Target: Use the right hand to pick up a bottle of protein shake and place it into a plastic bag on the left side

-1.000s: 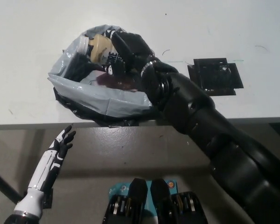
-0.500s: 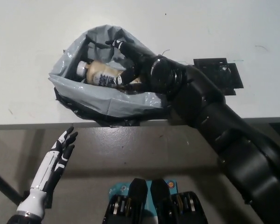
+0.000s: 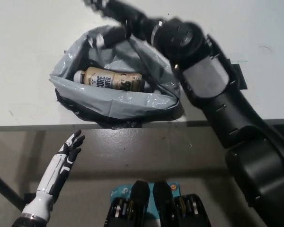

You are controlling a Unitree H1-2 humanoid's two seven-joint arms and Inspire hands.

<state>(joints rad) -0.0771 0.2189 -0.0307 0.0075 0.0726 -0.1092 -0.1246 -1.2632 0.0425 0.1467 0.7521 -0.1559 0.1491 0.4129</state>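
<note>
The bottle (image 3: 111, 79) is lying on its side inside the plastic bag (image 3: 113, 101) on the table (image 3: 28, 38), its long axis running nine to three o'clock, cap at nine. The right hand (image 3: 109, 12) is hovering above the bag's far rim, blurred, holding nothing, fingers seemingly apart; the bottle is lying at its six o'clock. The left hand (image 3: 68, 151) is resting open below the table edge

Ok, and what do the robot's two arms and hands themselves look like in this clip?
The left hand is white with black fingers and black panel seams, on a slim white forearm. The right hand is black with white patches on the fingers and thumb, and motion-blurred, on a bulky glossy black arm built of rounded segments with a round wrist joint. No cables are visible.
</note>
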